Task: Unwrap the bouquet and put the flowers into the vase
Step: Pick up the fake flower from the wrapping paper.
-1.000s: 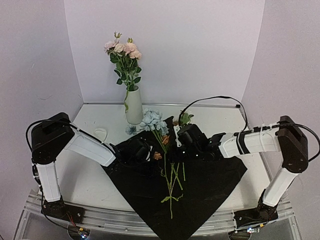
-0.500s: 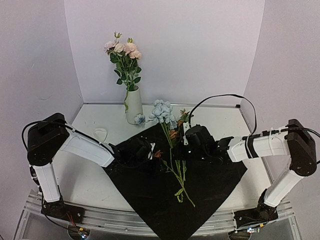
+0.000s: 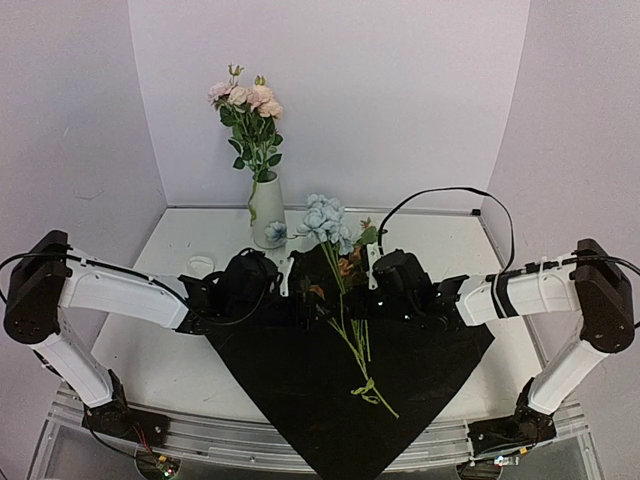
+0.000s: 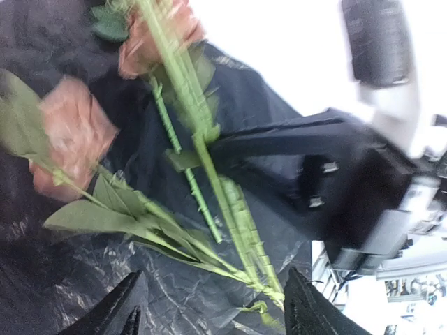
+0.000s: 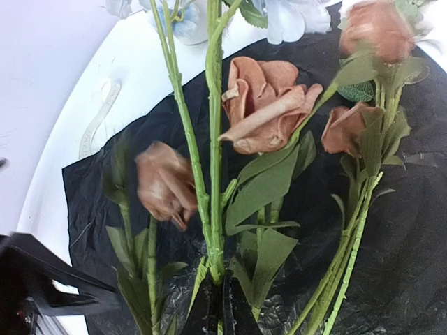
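The bouquet lies unwrapped. Its black wrapping sheet [image 3: 330, 380] is spread flat on the table. My right gripper [image 3: 352, 300] [image 5: 218, 301] is shut on a green stem of the flowers [image 3: 325, 222], whose pale blue heads point toward the back wall. Rust blooms [image 5: 265, 105] and loose stems [image 3: 372, 388] lie over the sheet. My left gripper [image 3: 298, 292] [image 4: 216, 315] stands open just left of the stems, with stems and leaves [image 4: 237, 230] on the sheet ahead of its fingers. The white vase [image 3: 267, 210] at the back holds pink flowers [image 3: 245, 100].
A cream ribbon [image 3: 201, 265] [image 5: 96, 118] lies on the white table left of the sheet. The sheet's point hangs over the near table edge [image 3: 200, 432]. Pale walls close in the back and sides. The right arm's black cable [image 3: 440, 195] arcs above the table.
My left gripper has opened and its arm has dropped back to the left. The right gripper has drawn the flower bunch slightly right, the stem ends swinging rightward on the sheet.
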